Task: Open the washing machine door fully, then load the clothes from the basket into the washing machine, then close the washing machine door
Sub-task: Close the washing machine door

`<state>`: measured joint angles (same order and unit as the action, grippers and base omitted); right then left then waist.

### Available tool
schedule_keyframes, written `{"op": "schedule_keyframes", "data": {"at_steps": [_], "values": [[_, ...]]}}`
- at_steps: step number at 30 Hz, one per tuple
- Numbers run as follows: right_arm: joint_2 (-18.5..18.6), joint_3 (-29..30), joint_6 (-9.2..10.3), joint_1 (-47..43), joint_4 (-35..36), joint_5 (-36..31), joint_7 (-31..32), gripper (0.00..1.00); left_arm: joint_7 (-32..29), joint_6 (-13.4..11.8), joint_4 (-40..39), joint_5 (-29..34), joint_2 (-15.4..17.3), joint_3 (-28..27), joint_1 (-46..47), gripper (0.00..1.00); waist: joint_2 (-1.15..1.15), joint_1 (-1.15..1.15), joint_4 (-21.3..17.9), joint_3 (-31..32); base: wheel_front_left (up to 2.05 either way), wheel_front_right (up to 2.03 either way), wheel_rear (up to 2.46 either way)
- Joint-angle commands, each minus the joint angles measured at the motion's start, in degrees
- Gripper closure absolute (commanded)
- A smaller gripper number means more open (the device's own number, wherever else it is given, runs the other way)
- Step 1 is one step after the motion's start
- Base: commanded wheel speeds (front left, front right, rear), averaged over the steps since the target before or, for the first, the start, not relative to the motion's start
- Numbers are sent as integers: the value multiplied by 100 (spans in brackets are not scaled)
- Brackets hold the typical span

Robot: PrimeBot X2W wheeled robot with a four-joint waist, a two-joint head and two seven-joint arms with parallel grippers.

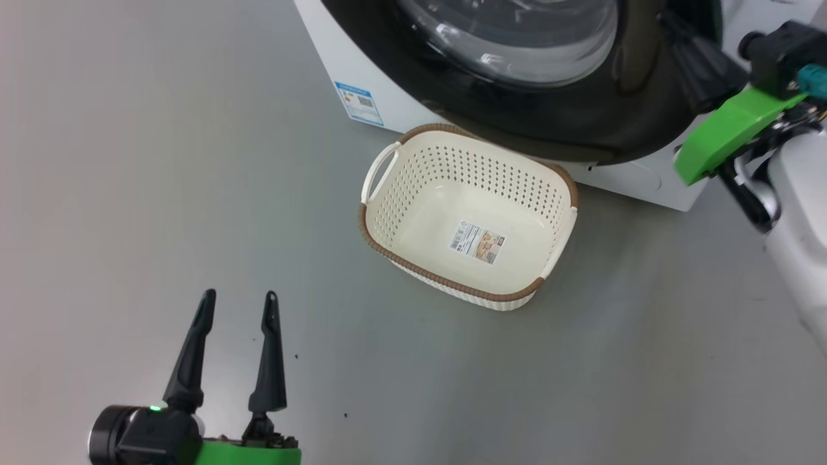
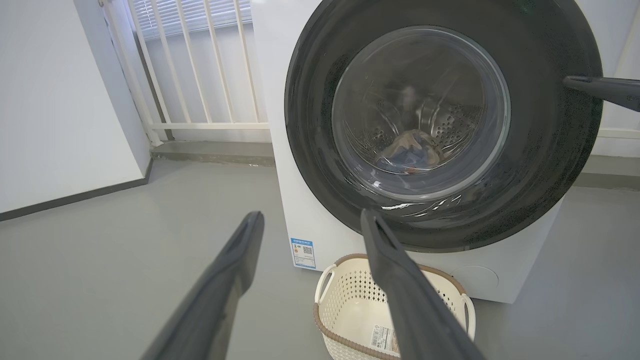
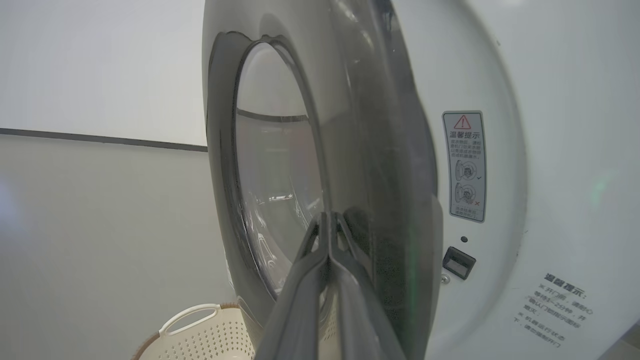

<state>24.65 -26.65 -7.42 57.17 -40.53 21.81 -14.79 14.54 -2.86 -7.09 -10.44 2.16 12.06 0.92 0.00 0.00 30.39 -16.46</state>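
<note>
- Grey floor (image 1: pixel 194 161) and plain white walls; we log the washing machine (image 2: pixel 305 220) standing straight on the floor.
- Right gripper (image 3: pixel 328 217): fingers pressed together, pinching nothing. Its tips rest against the glossy outer face of the washing machine door (image 3: pixel 380 175), near the free edge.
- Left gripper (image 1: pixel 239 297): fingers spread and empty, high over the floor, well apart from the basket (image 1: pixel 446 279).
- We read the door as just ajar: the latch slot (image 3: pixel 457 262) on the white front shows beside the door's edge.
- Basket is empty, close in front of the machine and partly under the door's lower curve. The clothes (image 2: pixel 412 152) lie inside the drum, seen through the porthole.
- Risk: the tips could skid off the slick, curved face, since they push without gripping.
- Risk: too soft a push could leave the door unlatched.
- Risk: a hem across the seal would block closing.
- Hidden: we cannot see the seal or the hinge side.
- Hard to make out: the clothes are a dim heap behind glare, so we cannot count them.
- Cut off: the machine's top.
</note>
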Motion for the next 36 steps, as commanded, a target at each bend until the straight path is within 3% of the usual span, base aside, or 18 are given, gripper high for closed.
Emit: {"op": "schedule_keyframes", "data": {"at_steps": [1,20,28,36], "values": [[81,-30,-7,181,-2,113,-21,100,46,-72,-235,-79,73,-130,228,0,0,0,144,-177,0,0,0],[256,-425,-7,1752,-1102,496,-18,100,46,-512,-553,-246,72,198,409,0,0,0,279,-910,0,0,0],[251,-586,-7,1711,-1024,511,-19,100,46,-558,-532,-256,72,246,445,0,0,0,274,-913,0,0,0],[304,-588,-7,1057,-329,568,-20,100,46,-454,-350,-220,72,288,538,0,0,0,238,-746,0,0,0]]}}
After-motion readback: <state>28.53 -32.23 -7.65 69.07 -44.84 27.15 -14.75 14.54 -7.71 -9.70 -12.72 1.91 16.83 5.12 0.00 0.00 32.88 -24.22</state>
